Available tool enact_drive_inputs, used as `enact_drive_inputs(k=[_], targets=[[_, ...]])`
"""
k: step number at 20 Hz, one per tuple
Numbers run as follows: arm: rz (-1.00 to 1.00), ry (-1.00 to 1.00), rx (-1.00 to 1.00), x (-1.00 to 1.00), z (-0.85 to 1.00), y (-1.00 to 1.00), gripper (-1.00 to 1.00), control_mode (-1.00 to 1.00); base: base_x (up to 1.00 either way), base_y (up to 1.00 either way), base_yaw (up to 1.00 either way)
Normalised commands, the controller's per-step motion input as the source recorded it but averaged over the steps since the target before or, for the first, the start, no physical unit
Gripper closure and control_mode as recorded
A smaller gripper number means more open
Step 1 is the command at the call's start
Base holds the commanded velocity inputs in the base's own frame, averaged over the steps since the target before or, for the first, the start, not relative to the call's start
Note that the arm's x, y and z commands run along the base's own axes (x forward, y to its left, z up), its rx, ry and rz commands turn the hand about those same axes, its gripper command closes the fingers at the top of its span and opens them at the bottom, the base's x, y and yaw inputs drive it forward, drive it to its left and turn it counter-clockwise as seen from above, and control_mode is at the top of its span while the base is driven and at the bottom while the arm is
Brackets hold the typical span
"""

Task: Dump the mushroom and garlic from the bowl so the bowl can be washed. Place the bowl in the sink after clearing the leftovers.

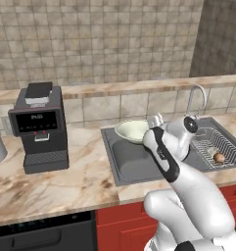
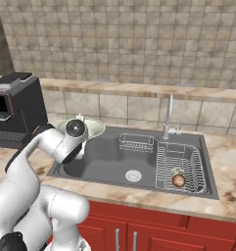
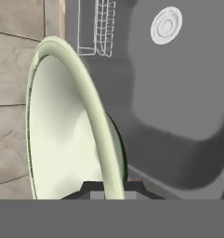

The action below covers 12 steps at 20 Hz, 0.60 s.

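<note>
1. A glossy white arm (image 1: 188, 186) of rounded, bulbous segments is seen at the lower right of the left base view.
2. A black band (image 1: 162, 154) is set along one link.
3. A dark round joint cap (image 2: 75, 129) with a pale centre is shown left of centre in the right base view.
4. Black joints are seen at both bottom edges.

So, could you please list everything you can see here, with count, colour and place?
bowl: one, pale cream-green, held at the sink's back left corner, its rim between the fingers.
sink: one, dark grey, set in the counter.
mushroom: one, brown, in the wire rack on the sink's right side.
wire rack: one, silver, right part of the sink.
small wire basket: one, silver, at the sink's back.
tap: one, chrome, behind the sink.
coffee machine: one, black, on the counter left of the sink.
counter: one, tan marble.
arm: one, white.
</note>
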Motion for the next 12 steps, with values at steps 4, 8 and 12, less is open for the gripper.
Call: enact_drive_inputs(k=[4,8,12], targets=[[-0.57,0.31,0.06,0.14,-0.01,-0.45,1.0,-1.0,0.0,0.0,0.0],[-0.58,0.48,0.1,0.0,-0.02,-0.4,1.0,-1.0,0.0,0.0,0.0],[-0.45,0.59,0.15,0.02,-0.11,-0.53,1.0,-1.0,0.0,0.0,0.0]])
